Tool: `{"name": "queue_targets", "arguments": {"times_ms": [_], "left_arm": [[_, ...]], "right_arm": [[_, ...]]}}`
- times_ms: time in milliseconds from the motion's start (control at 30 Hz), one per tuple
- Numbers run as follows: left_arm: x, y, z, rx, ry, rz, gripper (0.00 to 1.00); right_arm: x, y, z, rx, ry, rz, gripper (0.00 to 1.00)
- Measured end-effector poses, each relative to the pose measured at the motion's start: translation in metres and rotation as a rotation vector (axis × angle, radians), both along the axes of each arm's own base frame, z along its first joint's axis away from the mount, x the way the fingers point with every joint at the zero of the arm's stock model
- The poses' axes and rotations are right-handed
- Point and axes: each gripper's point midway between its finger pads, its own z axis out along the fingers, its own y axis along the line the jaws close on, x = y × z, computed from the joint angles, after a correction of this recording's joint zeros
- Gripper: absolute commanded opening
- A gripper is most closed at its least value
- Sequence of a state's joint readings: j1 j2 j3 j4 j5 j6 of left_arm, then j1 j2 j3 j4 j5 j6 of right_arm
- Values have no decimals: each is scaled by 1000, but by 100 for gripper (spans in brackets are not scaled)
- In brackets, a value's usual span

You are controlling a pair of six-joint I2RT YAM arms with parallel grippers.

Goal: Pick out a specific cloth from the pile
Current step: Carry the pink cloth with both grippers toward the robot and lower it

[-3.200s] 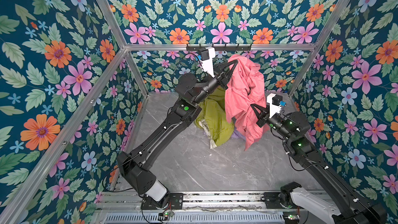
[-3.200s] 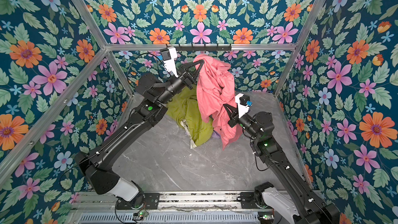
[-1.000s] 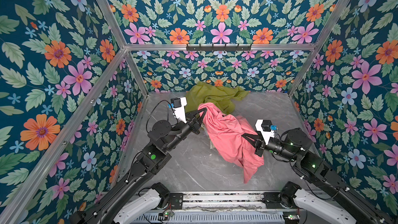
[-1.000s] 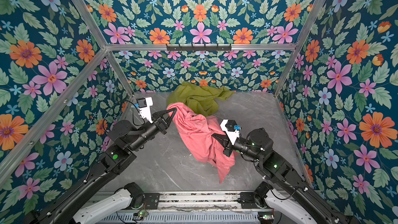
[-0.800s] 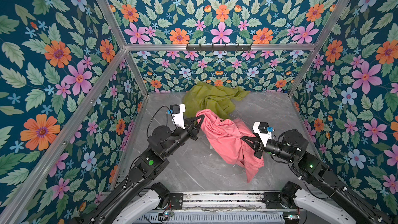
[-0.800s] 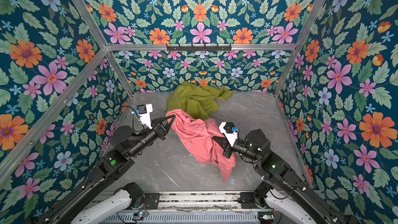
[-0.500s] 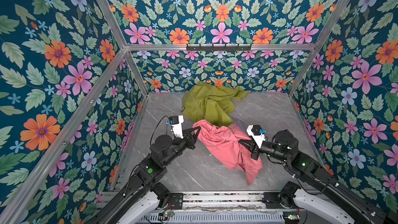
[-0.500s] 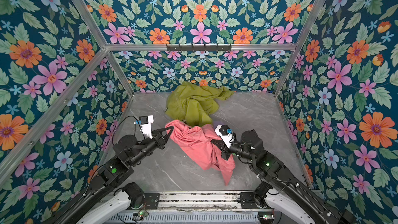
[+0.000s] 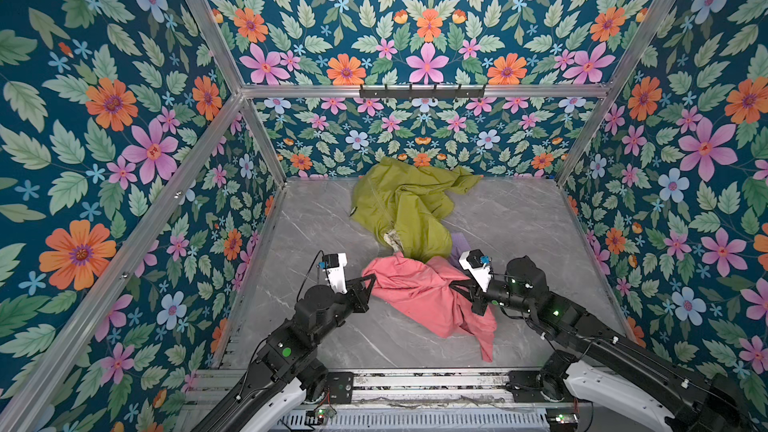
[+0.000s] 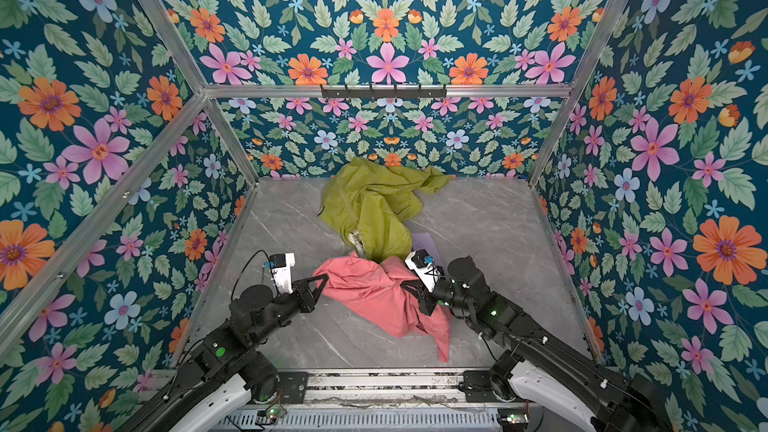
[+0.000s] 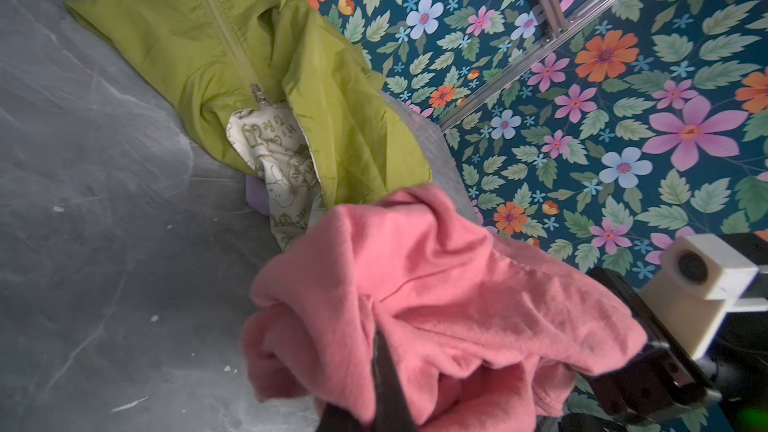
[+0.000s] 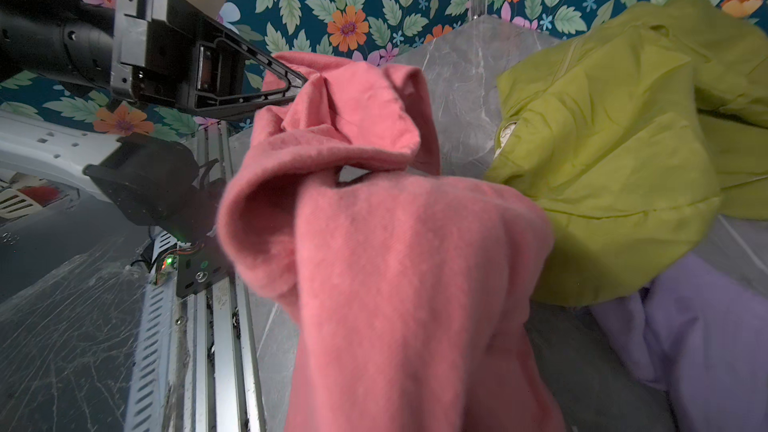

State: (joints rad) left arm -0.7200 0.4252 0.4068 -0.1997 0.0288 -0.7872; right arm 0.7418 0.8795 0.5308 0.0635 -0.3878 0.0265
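Salmon cloth (image 9: pixel 415 299) sits pinched by left pincer (image 9: pixel 371 279) and, seemingly, right pincer (image 9: pixel 457 288), tips buried in folds.

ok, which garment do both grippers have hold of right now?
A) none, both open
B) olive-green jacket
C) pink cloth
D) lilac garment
C: in a top view the left gripper and the right gripper are each shut on opposite edges of the pink cloth, while the green jacket lies ungripped further back.
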Motion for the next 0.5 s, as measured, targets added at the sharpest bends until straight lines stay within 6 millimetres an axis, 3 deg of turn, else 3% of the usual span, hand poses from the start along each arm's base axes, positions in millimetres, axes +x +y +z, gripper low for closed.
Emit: {"name": "queue_targets", "arguments": {"times_ms": [100,300,500], "left_arm": [[-1,2,-10,1,30,8,0],[-9,10,-25,11,65,23,0],[-17,18,-50,7,123,41,0]], "right_arm": [[-7,2,-9,3,30,9,0],[-15,-16,-28,19,96,-61,0],[-19,-32,-65,-21,229,-161,0]]}}
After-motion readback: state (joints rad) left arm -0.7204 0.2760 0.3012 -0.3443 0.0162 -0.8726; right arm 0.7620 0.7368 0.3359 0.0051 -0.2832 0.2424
